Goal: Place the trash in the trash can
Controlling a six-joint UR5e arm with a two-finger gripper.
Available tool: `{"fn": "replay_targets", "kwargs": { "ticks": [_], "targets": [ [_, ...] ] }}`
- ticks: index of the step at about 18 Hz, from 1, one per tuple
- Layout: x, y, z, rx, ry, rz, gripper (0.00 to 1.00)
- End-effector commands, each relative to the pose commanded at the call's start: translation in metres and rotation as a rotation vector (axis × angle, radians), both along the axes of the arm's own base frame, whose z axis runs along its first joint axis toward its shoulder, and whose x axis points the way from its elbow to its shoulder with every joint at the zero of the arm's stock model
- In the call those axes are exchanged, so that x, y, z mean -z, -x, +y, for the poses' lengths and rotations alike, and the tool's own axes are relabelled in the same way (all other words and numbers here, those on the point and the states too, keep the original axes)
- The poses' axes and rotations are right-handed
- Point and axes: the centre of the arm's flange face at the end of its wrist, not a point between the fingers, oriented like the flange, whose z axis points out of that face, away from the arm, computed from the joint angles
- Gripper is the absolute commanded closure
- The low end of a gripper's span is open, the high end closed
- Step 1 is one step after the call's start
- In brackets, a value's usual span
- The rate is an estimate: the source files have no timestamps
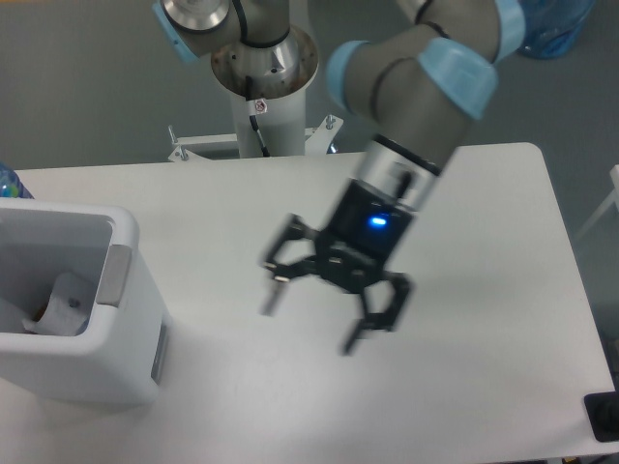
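The trash can (126, 372) is a white boxy bin with grey side panels at the table's left edge. Inside it lies a crumpled white piece of trash (66, 304); the rest of the inside is hidden by the walls. My gripper (314, 319) hangs over the middle of the table, well to the right of the bin, motion-blurred. Its fingers (274, 287) are spread wide apart and hold nothing. No bottle shows on the table.
The arm's base column (261, 82) stands behind the table's far edge. A blue bag (549, 27) lies on the floor at the top right. A dark object (604, 416) sits at the table's front right corner.
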Motion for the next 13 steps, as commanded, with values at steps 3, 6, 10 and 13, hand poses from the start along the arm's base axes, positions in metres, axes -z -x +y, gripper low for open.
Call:
{"fn": "replay_targets", "kwargs": {
  "ticks": [3, 6, 10, 13],
  "targets": [
    [0.031, 0.003, 0.01, 0.034, 0.152, 0.096, 0.0],
    [0.039, -0.004, 0.025, 0.041, 0.312, 0.215, 0.0],
    [0.053, -0.008, 0.026, 0.08, 0.505, 0.313, 0.0],
    [0.052, -0.017, 0.035, 0.163, 0.53, 0.329, 0.0]
  ]
}}
